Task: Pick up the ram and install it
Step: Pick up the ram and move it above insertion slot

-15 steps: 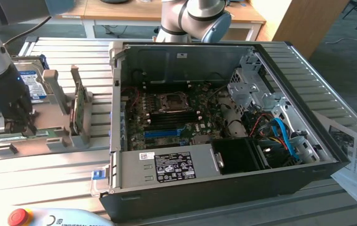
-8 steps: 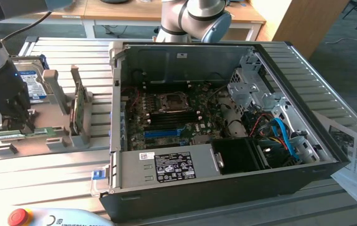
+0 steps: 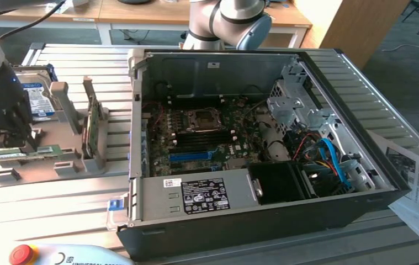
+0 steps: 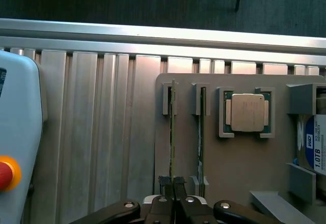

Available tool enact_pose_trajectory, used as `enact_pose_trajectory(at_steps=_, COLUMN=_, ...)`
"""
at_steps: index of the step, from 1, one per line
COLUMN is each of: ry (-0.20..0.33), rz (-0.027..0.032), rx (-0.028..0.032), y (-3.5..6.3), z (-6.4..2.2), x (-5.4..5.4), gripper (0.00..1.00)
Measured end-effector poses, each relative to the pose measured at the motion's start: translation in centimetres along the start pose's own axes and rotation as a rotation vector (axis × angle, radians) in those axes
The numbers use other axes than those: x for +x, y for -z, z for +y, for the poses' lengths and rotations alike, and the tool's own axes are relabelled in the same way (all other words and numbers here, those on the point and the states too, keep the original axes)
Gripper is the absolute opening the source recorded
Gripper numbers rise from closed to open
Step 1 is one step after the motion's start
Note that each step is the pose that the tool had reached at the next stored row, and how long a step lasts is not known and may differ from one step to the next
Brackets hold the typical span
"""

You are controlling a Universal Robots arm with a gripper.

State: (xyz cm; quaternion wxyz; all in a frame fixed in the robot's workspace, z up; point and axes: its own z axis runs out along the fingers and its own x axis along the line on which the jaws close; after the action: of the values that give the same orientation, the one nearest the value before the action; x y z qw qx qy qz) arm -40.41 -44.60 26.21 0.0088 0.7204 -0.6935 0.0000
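Robot gripper (image 4: 173,183) pinching a memory stick above a parts holder, beside an open computer case (image 3: 268,234).

The case lies on a ribbed metal table (image 3: 69,204), motherboard facing up. Well apart from it, toward the exterior view's left, a grey holder (image 3: 17,172) lies below the ram (image 4: 172,132), which is lifted out of its slots. The gripper is directly above it, its fingertips (image 4: 165,183) nearly together, one on each flat face. The stick's long axis runs straight out from between them. A second similar stick (image 4: 202,132) stands parallel, just beside it.
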Motion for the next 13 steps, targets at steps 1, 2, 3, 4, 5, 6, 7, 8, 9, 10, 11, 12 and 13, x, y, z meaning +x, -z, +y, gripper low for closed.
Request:
enact_pose_trajectory(at_steps=1, ry=0.000, rz=0.0000, rx=0.0001, y=0.20, z=0.00, x=0.0, gripper=0.12)
enact_pose_trajectory(at_steps=2, ry=0.000, rz=0.0000, rx=0.0000, y=0.41, z=0.00, x=0.0, gripper=0.12)
enact_pose_trajectory(at_steps=3, ry=0.000, rz=0.0000, rx=0.0000, y=0.62, z=0.01, x=0.0, gripper=0.12)
enact_pose_trajectory(at_steps=4, ry=0.000, rz=0.0000, rx=0.0000, y=0.82, z=0.01, x=0.0, gripper=0.12)
enact_pose_trajectory(at_steps=5, ry=0.000, rz=0.0000, rx=0.0000, y=1.03, z=0.01, x=0.0, gripper=0.12)
enact_pose_trajectory(at_steps=6, ry=0.000, rz=0.0000, rx=0.0000, y=1.25, z=0.02, x=0.0, gripper=0.12)
enact_pose_trajectory(at_steps=7, ry=0.000, rz=0.0000, rx=0.0000, y=1.47, z=0.02, x=0.0, gripper=0.12)
enact_pose_trajectory(at_steps=8, ry=0.000, rz=0.0000, rx=0.0000, y=1.69, z=0.02, x=0.0, gripper=0.12)
enact_pose_trajectory(at_steps=9, ry=0.000, rz=0.0000, rx=0.0001, y=1.91, z=0.02, x=0.0, gripper=0.12)
enact_pose_trajectory(at_steps=10, ry=0.000, rz=-0.0001, rx=0.0001, y=2.11, z=0.03, x=0.0, gripper=0.12)
enact_pose_trajectory(at_steps=11, ry=0.000, rz=0.0000, rx=-0.0001, y=2.31, z=0.03, x=0.0, gripper=0.12)
enact_pose_trajectory(at_steps=12, ry=0.000, rz=0.0000, rx=0.0000, y=2.51, z=0.03, x=0.0, gripper=0.12)
enact_pose_trajectory(at_steps=13, ry=0.000, rz=0.0000, rx=0.0000, y=2.70, z=0.03, x=0.0, gripper=0.12)
